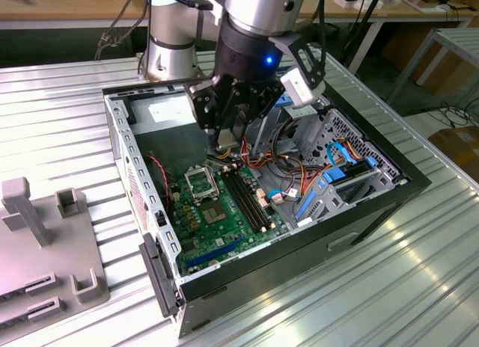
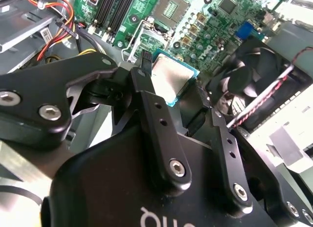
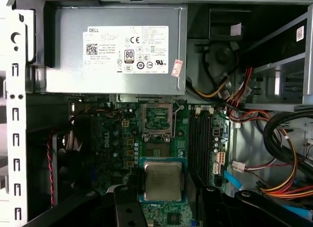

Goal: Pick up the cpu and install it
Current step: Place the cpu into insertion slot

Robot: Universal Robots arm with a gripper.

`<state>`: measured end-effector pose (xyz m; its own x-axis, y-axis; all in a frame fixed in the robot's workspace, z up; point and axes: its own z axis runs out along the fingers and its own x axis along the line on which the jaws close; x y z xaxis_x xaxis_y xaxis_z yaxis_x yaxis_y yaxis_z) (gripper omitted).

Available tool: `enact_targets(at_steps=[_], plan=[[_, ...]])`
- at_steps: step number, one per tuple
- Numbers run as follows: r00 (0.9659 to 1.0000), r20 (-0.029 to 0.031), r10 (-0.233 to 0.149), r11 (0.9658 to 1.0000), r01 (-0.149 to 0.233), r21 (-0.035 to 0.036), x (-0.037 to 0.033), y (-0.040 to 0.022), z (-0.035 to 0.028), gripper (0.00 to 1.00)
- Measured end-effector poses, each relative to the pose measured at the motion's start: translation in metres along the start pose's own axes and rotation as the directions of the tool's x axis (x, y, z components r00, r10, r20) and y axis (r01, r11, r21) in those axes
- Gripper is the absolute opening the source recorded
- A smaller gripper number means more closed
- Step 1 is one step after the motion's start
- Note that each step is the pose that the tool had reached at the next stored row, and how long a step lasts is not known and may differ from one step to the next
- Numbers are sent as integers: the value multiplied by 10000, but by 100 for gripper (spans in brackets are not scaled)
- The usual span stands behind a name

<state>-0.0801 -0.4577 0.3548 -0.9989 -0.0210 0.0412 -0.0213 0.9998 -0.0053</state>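
Note:
My gripper (image 1: 224,140) hangs inside the open computer case (image 1: 142,182), above the green motherboard (image 1: 217,227). It is shut on the cpu (image 2: 171,79), a flat square chip with a silver-grey face, held level between the two black fingers (image 2: 146,85). In the first wrist view the cpu (image 3: 163,180) sits between the gripper (image 3: 164,190) fingers, a short way from the open silver-framed socket (image 3: 157,120). The socket (image 1: 200,184) lies on the board just toward the exterior view's left of the gripper and below it. The chip is in the air, clear of the board.
The grey power supply (image 3: 115,51) fills the case's back end. Black memory slots (image 3: 200,139) run beside the socket. A black fan (image 2: 254,85) and red-black wires (image 3: 49,163) sit by the case wall. Orange and blue cables (image 1: 299,167) crowd the drive bay. A grey fixture (image 1: 37,242) stands on the table.

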Motion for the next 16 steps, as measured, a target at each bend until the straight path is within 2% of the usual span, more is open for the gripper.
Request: enact_targets(at_steps=[8,16], plan=[[10000,1,0,10000,0,-1,-6,-98,152,47],[10000,0,1,10000,-1,-1,-14,-114,316,47]])
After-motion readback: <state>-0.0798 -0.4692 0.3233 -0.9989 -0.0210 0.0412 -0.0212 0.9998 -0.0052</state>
